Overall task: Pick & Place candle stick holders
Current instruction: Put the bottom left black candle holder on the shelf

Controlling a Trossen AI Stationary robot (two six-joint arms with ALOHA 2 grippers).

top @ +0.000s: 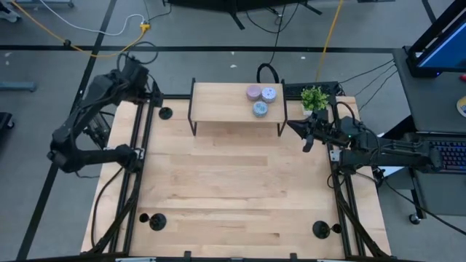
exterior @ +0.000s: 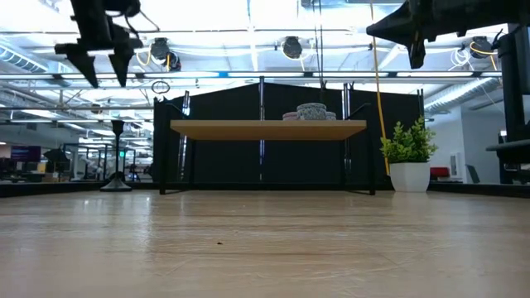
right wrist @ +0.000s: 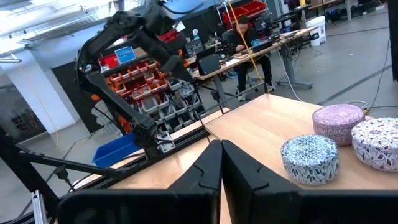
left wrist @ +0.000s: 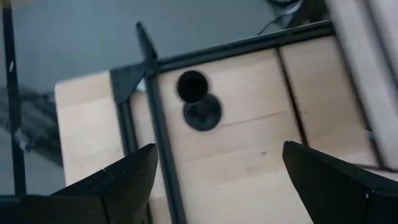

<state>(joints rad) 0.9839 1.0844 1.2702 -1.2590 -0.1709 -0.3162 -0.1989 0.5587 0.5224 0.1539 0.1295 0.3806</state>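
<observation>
Three black candle stick holders stand upright on their round bases: one at the table's far left corner (top: 165, 113) (left wrist: 201, 112) (exterior: 116, 170), one near left (top: 155, 220), one near right (top: 320, 229). My left gripper (top: 155, 98) (left wrist: 219, 149) (exterior: 106, 76) hangs open, slanting down, above and just short of the far-left holder, touching nothing. My right gripper (top: 297, 126) (right wrist: 221, 163) (exterior: 377, 31) is shut and empty. It is held level in the air at the table's right, pointing toward the shelf.
A low wooden shelf (top: 218, 109) (exterior: 267, 127) on black legs spans the far middle and carries three round patterned tins (top: 260, 98) (right wrist: 310, 158). A small potted plant (top: 314, 97) (exterior: 408, 161) stands to its right. Black frame rails (left wrist: 158, 137) run along the table's sides.
</observation>
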